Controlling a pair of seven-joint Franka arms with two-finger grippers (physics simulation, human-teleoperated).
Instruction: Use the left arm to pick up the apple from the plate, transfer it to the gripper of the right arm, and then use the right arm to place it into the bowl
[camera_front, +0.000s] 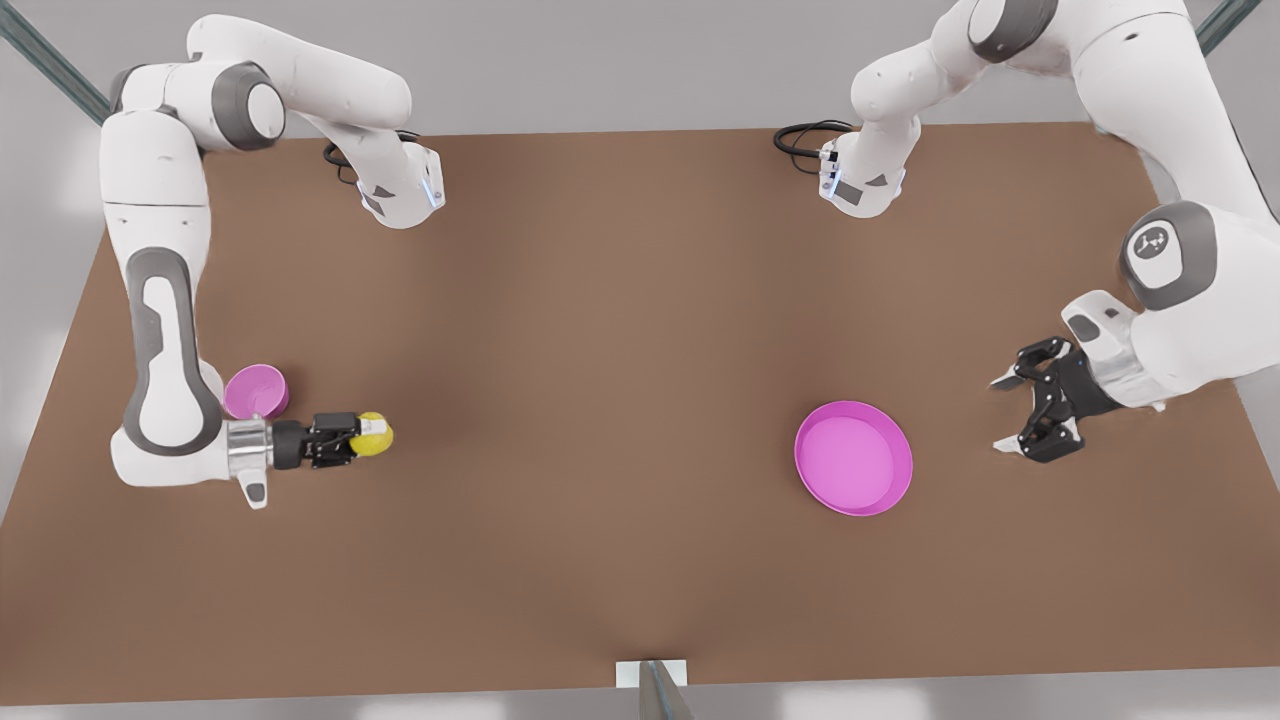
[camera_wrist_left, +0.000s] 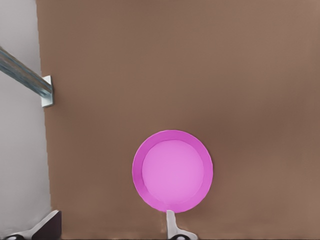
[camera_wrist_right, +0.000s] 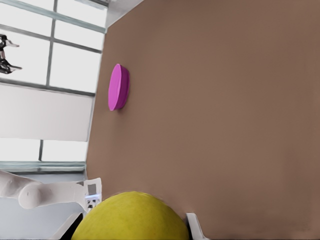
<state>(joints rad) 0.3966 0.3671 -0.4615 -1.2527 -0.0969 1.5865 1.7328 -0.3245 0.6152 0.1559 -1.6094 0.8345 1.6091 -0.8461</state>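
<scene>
The right claw (camera_front: 362, 437), at the front view's lower left, is clamped on the apple (camera_front: 376, 434) and holds it out sideways above the counter (camera_front: 600, 330). In the right wrist view the apple (camera_wrist_right: 131, 217) bulges between the white fingertips (camera_wrist_right: 196, 226). The bowl (camera_front: 255, 392) sits just behind that wrist, toward the frame's left edge, so the arm would have to pull back and turn downward. Since the bowl is barely wider than the fruit, a slightly off release could, I judge, bounce the apple off the rim or tip the bowl. The arm's own forearm crowds the bowl and may knock it. Farther right lies the empty plate (camera_front: 853, 457). Beyond it, near the right edge, the left claw (camera_front: 1010, 412) waits with fingers spread apart, clear of everything.
</scene>
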